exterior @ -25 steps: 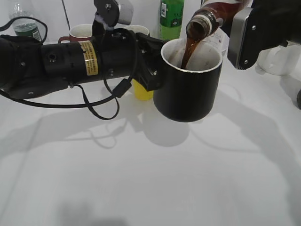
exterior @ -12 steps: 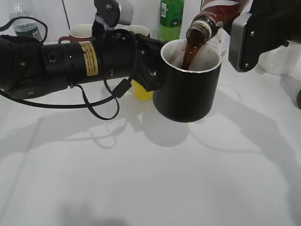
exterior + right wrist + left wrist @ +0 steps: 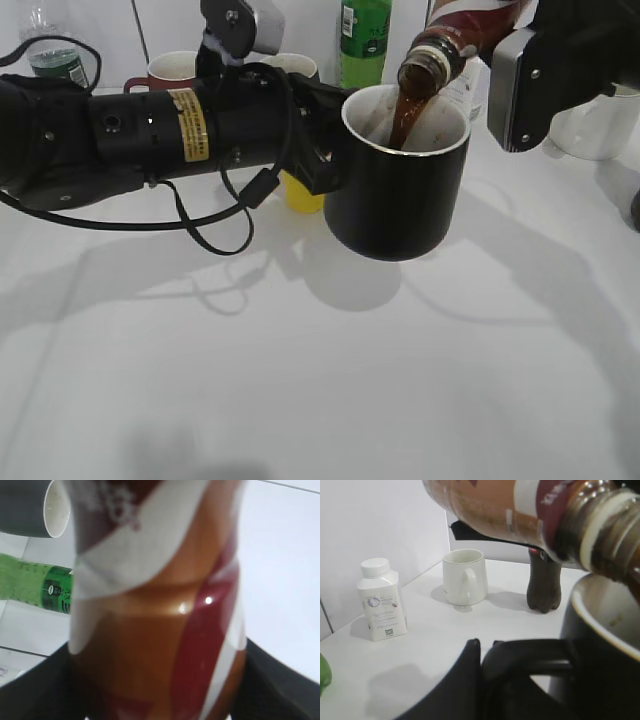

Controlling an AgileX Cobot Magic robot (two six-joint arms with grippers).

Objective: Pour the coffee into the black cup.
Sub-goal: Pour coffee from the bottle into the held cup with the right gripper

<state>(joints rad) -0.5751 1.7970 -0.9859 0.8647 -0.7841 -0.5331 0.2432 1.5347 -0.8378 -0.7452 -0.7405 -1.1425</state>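
1. The left gripper point(image 3: 325, 150) is clamped on the handle of the black cup point(image 3: 398, 185), holding it raised off the white table point(image 3: 320, 380).
2. The right gripper point(image 3: 510, 60) grips the coffee bottle point(image 3: 455, 35), tilted mouth-down over the cup's rim.
3. A brown coffee stream point(image 3: 402, 115) falls into the cup, which sits just beyond the left jaws.
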